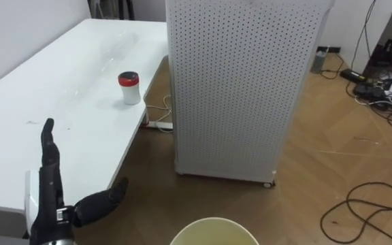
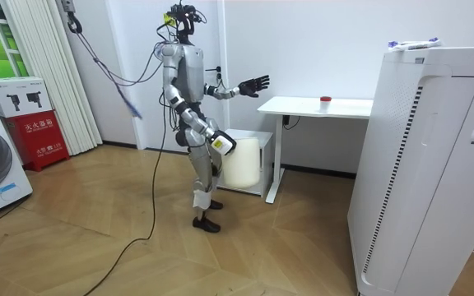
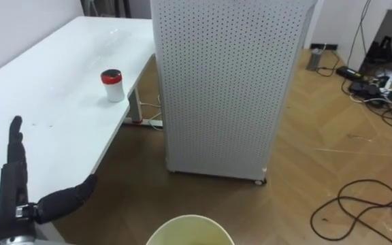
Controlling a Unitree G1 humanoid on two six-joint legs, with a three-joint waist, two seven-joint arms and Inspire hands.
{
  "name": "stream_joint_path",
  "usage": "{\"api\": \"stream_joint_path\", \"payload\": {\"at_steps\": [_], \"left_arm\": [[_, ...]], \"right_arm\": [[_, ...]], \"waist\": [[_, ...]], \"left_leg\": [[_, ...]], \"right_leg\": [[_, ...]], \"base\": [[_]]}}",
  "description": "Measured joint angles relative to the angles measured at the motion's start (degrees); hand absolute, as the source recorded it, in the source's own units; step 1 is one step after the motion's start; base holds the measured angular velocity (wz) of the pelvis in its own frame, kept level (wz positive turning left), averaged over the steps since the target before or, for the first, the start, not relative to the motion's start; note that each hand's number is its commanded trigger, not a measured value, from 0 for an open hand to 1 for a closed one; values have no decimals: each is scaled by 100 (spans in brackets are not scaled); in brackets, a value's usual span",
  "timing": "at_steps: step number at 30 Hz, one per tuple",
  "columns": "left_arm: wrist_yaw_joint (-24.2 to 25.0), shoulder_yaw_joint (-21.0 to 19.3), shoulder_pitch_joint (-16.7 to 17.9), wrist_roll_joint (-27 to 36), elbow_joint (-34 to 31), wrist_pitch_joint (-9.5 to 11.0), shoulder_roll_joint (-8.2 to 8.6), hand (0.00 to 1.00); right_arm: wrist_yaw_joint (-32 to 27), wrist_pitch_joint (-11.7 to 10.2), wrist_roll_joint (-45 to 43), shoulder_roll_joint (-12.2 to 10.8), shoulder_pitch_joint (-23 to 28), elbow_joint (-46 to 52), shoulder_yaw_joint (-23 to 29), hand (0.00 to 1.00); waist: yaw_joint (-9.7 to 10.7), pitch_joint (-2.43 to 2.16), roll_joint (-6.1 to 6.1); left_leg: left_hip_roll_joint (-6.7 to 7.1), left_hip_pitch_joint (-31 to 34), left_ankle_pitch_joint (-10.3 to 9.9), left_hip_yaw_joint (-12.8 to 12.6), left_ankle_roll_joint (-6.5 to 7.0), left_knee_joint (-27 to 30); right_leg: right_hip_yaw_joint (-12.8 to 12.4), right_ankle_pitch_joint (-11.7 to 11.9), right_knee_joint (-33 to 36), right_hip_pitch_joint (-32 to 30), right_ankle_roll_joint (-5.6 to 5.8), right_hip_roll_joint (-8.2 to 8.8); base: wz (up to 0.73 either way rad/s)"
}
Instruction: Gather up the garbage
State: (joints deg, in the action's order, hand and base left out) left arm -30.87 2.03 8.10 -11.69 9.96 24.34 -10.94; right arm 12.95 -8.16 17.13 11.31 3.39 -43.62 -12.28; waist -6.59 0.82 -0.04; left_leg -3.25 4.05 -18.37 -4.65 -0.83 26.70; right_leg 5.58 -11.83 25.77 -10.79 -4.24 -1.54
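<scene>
A small white cup with a red lid [image 1: 129, 88] stands on the white table [image 1: 60, 116], towards its far right edge; in the room view the cup [image 2: 325, 101] is mid-table. My left hand [image 1: 50, 197] is raised over the table's near end, well short of the cup, open, with fingers pointing forward, about level, and thumb spread. A pale yellow bin [image 1: 213, 231] shows its rim right below me. In the room view I stand at the table's end and my right hand [image 2: 223, 145] is held low at my hip, against the bin [image 2: 243, 164].
A tall white perforated cabinet on castors [image 1: 240, 88] stands on the wooden floor just right of the table. Black cables [image 1: 373, 197] loop over the floor at the right. A power strip [image 1: 160, 124] lies on the floor at the far right, beyond the cabinet.
</scene>
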Motion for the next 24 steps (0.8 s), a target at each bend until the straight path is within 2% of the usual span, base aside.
{"api": "stream_joint_path", "payload": {"at_steps": [2,4,5,6,7,8,9,10,11,12,13,14,15,16,17,18,19,20,21,22,23,24], "left_arm": [[11,21,1,118,20,-4,5,0],[11,37,2,164,23,-7,5,0],[10,46,2,222,84,-2,2,0],[10,81,-2,283,196,-2,11,0],[12,109,-8,320,241,-1,11,0],[19,134,-13,370,288,-2,20,0],[20,131,-13,437,296,-1,24,0],[15,120,-9,485,302,0,24,0],[10,77,-7,541,318,1,23,0],[6,30,-6,536,380,-1,18,0],[9,21,2,532,407,-1,17,0],[16,30,46,518,419,-3,18,0],[46,38,47,501,417,-3,18,0],[52,37,48,505,416,-4,18,0],[61,21,47,549,398,-4,14,0],[71,3,43,605,358,-3,2,0],[83,1,33,595,346,-3,-21,0],[159,0,-2,567,342,-1,-66,0],[190,-2,-11,568,342,-1,-76,0],[241,1,-9,582,343,-2,-74,0],[262,9,-24,579,337,-3,-76,0],[266,11,-35,577,334,-3,-78,0]], "right_arm": [[-15,0,2,-1,-1,16,0,100],[-55,-2,3,9,-1,17,-2,100],[-105,-2,25,8,-1,10,-23,100],[-183,-1,33,15,1,8,-17,100],[-223,-1,39,13,1,9,0,100],[-295,-1,58,10,0,2,4,100],[-354,1,79,53,-1,-22,-2,100],[-377,3,117,57,0,-44,-9,100],[-426,9,193,46,0,-70,-57,100],[-459,36,270,46,1,-78,-144,100],[-469,55,298,50,3,-84,-182,100],[-466,75,312,57,3,-98,-210,100],[-471,75,309,108,-3,-92,-208,100],[-471,75,309,141,-2,-92,-208,100],[-480,76,310,191,3,-92,-209,100],[-491,80,314,211,5,-95,-224,100],[-499,83,313,210,10,-96,-235,100],[-500,87,319,204,12,-95,-238,100],[-491,87,322,198,13,-91,-239,100],[-466,88,322,204,19,-69,-237,100],[-462,88,324,211,16,-41,-236,100],[-462,90,325,204,19,-41,-238,100]], "waist": [[3,7,21],[14,28,65],[5,61,58],[41,50,54],[48,69,18],[5,82,13],[-63,73,28],[-124,66,40],[-194,59,60],[-181,44,87],[-179,52,71],[-188,0,19],[-223,10,-26],[-258,7,-31],[-333,5,-34],[-370,3,-54],[-372,6,-91],[-381,4,-191],[-402,9,-240],[-423,-11,-305],[-427,-18,-317],[-423,-19,-329]], "left_leg": [[-34,81,3,4,-42,349],[-122,371,100,11,-116,1089],[-114,675,231,34,-89,1590],[61,934,186,124,-24,1555],[184,1099,199,178,-7,1447],[317,1441,274,189,-30,1078],[406,1703,538,180,-69,438],[429,1791,713,173,-82,30],[437,1896,1059,217,-62,-676],[459,1946,1418,292,-38,-1000],[478,1931,1607,307,-6,-1001],[527,1927,1905,263,139,-934],[547,1953,1971,171,193,-770],[570,1981,1965,165,202,-651],[620,2022,1932,134,291,-383],[664,2024,1814,40,548,-139],[711,2012,1686,7,586,-20],[814,1984,1451,-68,656,168],[861,1955,1344,-121,677,243],[935,1920,1125,-187,718,404],[981,1910,918,-195,789,628],[994,1881,802,-228,824,750]], "right_leg": [[5,-105,37,70,-53,2],[-95,-208,14,235,-127,-65],[-148,-271,19,338,-154,-48],[-286,-326,-1,415,-178,-50],[-344,-355,-1,431,-185,-47],[-408,-406,0,445,-183,-39],[-422,-469,16,467,-189,-47],[-408,-518,42,485,-197,-48],[-387,-690,185,504,-185,-69],[-380,-903,380,546,-118,-65],[-369,-1016,449,592,-88,-47],[-322,-1210,514,636,-5,11],[-181,-1316,504,694,73,138],[-116,-1355,495,723,126,197],[-17,-1450,489,817,205,321],[9,-1572,485,949,265,422],[9,-1637,487,1024,305,484],[55,-1753,504,1149,382,642],[82,-1799,510,1211,424,733],[196,-1855,653,1286,515,885],[413,-1839,1113,1254,557,1033],[504,-1801,1432,1200,632,1125]], "base": [[0],[4],[15],[20],[14],[-7],[-20],[-34],[-22],[-13],[8],[0],[-9],[-25],[-25],[-19],[-8],[0],[-7],[-6],[0],[10]]}}
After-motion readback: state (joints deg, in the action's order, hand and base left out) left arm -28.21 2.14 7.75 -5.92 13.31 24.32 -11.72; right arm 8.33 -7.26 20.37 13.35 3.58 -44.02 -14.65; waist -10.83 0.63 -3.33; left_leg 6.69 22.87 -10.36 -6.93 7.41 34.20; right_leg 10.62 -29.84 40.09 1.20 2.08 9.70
